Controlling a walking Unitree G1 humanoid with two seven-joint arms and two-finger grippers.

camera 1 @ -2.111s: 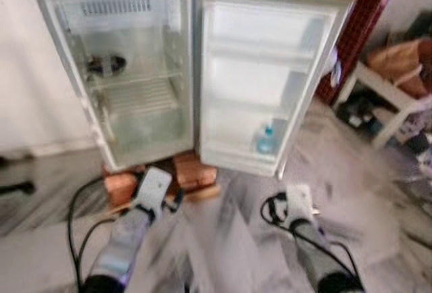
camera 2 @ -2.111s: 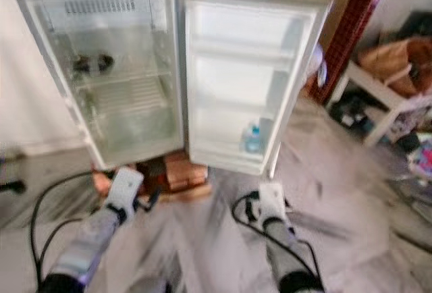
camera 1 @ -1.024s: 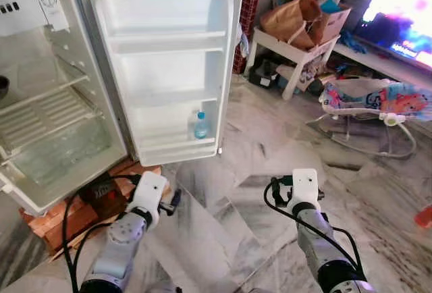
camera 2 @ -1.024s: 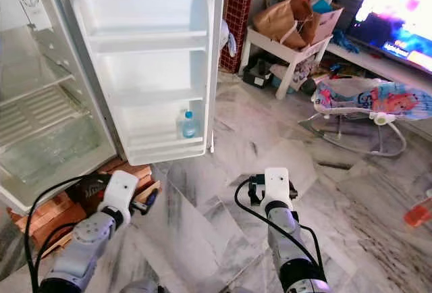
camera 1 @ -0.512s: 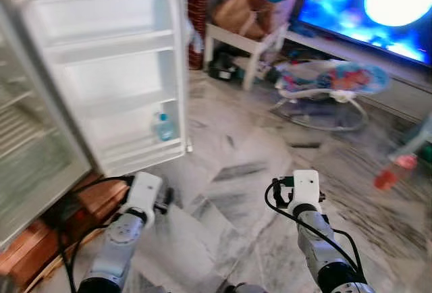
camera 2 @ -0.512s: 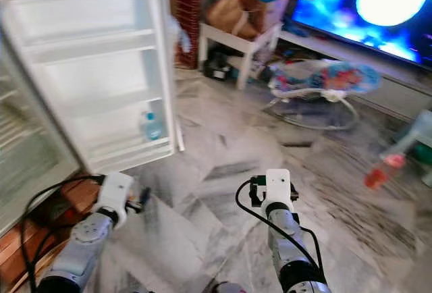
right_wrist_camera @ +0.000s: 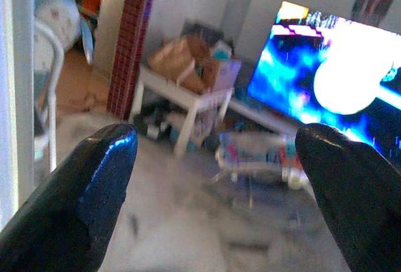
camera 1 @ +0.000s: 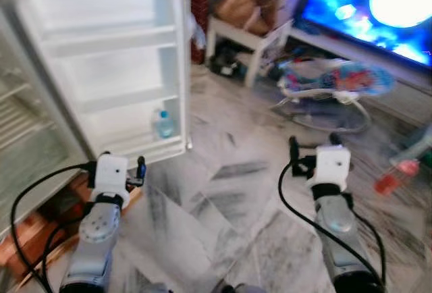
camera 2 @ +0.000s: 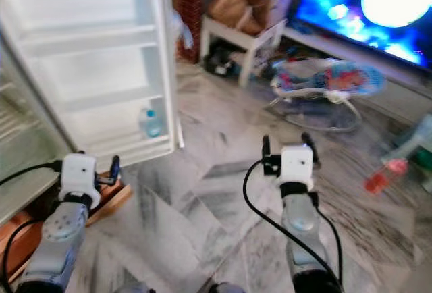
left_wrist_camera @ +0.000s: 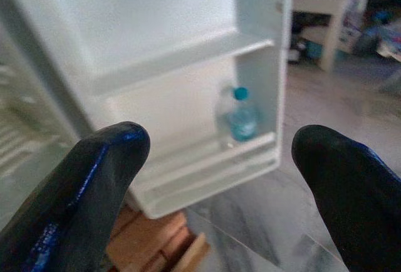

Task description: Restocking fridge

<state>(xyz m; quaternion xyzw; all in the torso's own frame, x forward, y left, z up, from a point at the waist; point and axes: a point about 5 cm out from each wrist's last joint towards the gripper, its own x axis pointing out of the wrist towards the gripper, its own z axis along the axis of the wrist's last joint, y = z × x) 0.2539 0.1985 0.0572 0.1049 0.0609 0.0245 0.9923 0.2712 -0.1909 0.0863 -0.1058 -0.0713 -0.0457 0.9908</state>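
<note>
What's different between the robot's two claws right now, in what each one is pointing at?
The left gripper faces the open fridge door, with a water bottle on its bottom shelf framed between the fingers. The right gripper faces the room instead: a lit TV screen and a white side table. Both are open and empty, hovering above the marble floor.

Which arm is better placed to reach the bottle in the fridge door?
Probably left: the open left claw faces the clear blue-capped water bottle on the white fridge door's bottom shelf. The right claw faces the television.
</note>
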